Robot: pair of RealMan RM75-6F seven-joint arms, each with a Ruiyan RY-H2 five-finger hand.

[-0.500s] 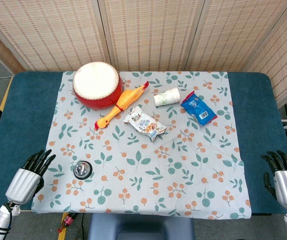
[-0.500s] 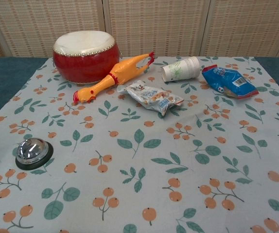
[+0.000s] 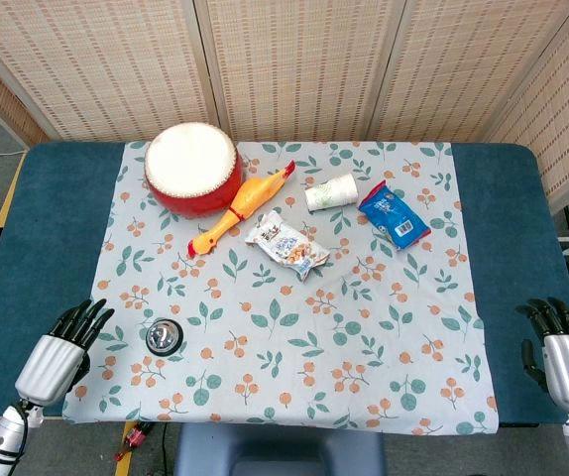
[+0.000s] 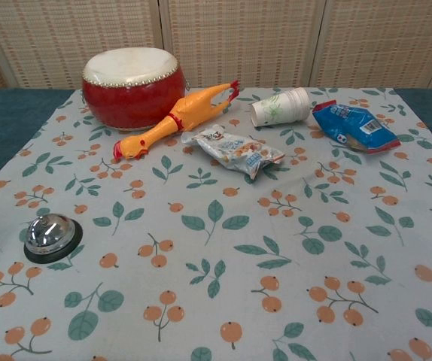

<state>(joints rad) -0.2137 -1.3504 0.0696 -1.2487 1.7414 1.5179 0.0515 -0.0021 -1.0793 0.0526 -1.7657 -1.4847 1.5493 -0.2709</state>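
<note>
My left hand (image 3: 58, 355) hovers at the table's front left corner, empty, with its dark fingers apart; the silver call bell (image 3: 163, 337) (image 4: 50, 235) is the nearest thing, a little to its right. My right hand (image 3: 565, 352) sits at the front right edge, beyond the cloth, also empty with fingers spread. Further back lie a red drum (image 3: 193, 168) (image 4: 132, 86), a yellow rubber chicken (image 3: 242, 208) (image 4: 175, 119), a white snack bag (image 3: 285, 244) (image 4: 234, 150), a tipped paper cup (image 3: 331, 192) (image 4: 280, 107) and a blue snack bag (image 3: 394, 214) (image 4: 354, 125). The chest view shows neither hand.
A floral cloth (image 3: 294, 327) covers the middle of the blue table (image 3: 27, 248). Woven screen panels (image 3: 294, 59) stand behind the table. A small red object (image 3: 134, 436) lies on the floor below the front edge.
My left hand has stayed almost in place. Nothing on the cloth has moved.
</note>
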